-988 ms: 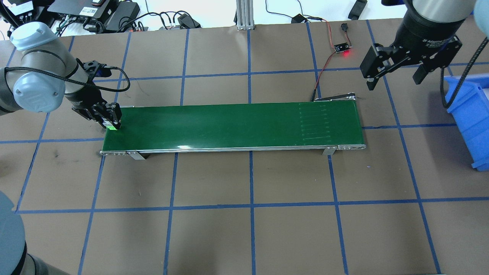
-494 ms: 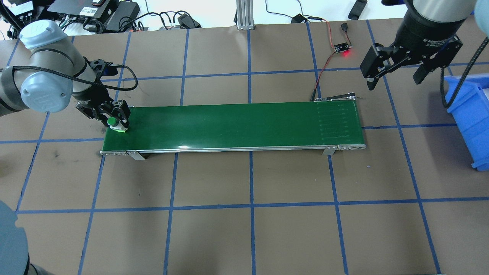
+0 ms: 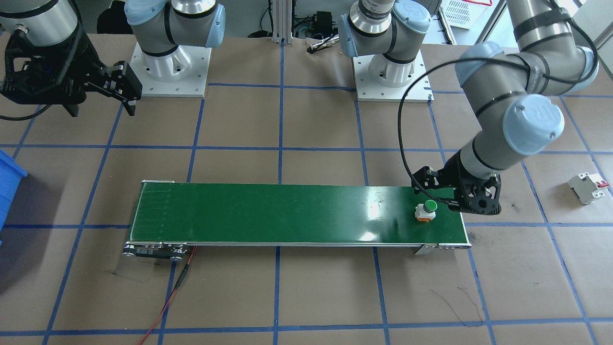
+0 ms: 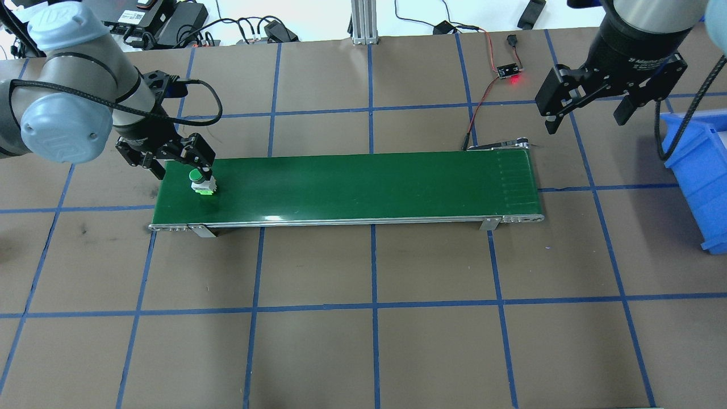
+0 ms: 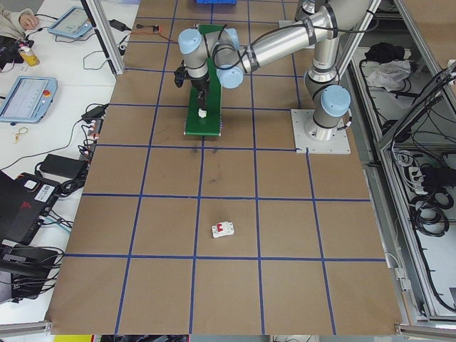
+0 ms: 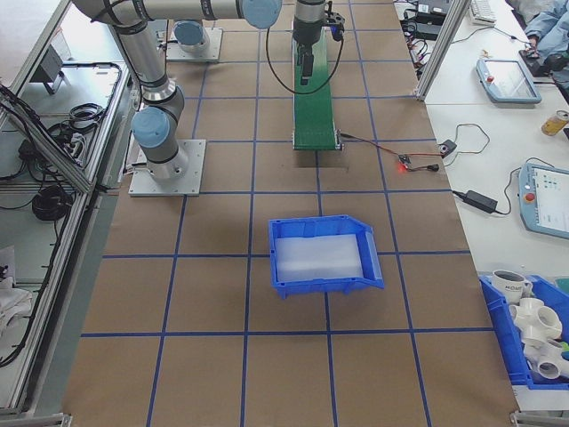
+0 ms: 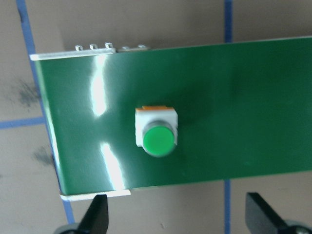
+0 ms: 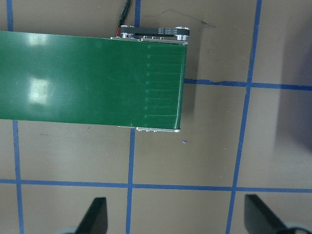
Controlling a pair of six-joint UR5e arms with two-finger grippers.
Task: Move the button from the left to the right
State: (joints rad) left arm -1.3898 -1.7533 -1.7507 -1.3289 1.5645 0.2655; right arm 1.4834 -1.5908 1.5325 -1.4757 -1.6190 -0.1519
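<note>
From the side cameras the small green-capped push-button (image 5: 203,112) is only a speck. It stands free on the long green conveyor belt (image 4: 363,187) at its left end. The left gripper (image 3: 459,199) hangs spread beside it, touching nothing; the right gripper (image 4: 588,116) gapes empty.

Bright even light, white glare on green belt (image 7: 234,97), wrist view soft
</note>
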